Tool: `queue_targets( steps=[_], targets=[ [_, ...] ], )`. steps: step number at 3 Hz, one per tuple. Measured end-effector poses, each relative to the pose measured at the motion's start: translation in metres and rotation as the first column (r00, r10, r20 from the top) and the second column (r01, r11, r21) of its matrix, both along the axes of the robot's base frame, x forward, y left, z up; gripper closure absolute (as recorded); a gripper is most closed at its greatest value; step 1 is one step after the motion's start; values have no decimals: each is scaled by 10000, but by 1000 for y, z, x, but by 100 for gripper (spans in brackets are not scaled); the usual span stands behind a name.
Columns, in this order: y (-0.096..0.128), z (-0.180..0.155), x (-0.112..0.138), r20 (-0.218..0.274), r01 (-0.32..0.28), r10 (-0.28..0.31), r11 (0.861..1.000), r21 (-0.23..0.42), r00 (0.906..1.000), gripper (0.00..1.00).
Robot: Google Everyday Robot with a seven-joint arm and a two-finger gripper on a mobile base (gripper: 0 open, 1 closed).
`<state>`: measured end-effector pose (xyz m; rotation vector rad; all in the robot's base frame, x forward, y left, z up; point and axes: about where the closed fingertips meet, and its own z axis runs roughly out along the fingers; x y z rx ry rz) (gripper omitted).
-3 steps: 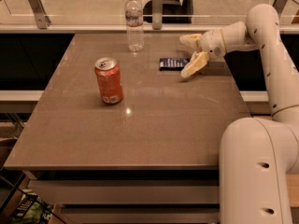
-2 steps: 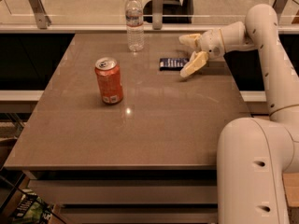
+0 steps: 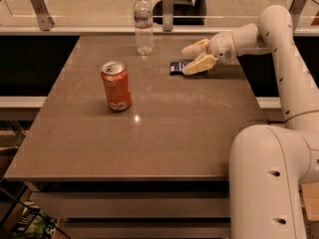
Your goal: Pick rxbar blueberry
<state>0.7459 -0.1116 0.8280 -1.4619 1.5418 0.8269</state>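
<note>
Orange aluminium soda can (image 3: 116, 86), upright, left of centre on the grey-brown rectangular tabletop (image 3: 149, 148); clear plastic water bottle with white cap (image 3: 144, 23), upright near the far edge, well apart from the can, left of the gripper (image 3: 192, 58) at far right

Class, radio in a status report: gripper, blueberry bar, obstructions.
Gripper over table far right, jaws open. Rxbar blueberry flat on table at the jaw tips, ungrasped. Can and bottle further left, not in the way.

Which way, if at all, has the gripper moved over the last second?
Yes. The gripper has shifted left, toward the water bottle, and its lower finger now covers more of the rxbar blueberry.
</note>
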Motion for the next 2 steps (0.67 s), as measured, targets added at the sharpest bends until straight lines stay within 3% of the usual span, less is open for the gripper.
queue_targets(
  steps=[2],
  targets=[
    [8,-3,4,-18,-13,13,10000,46,10000,88]
  ],
)
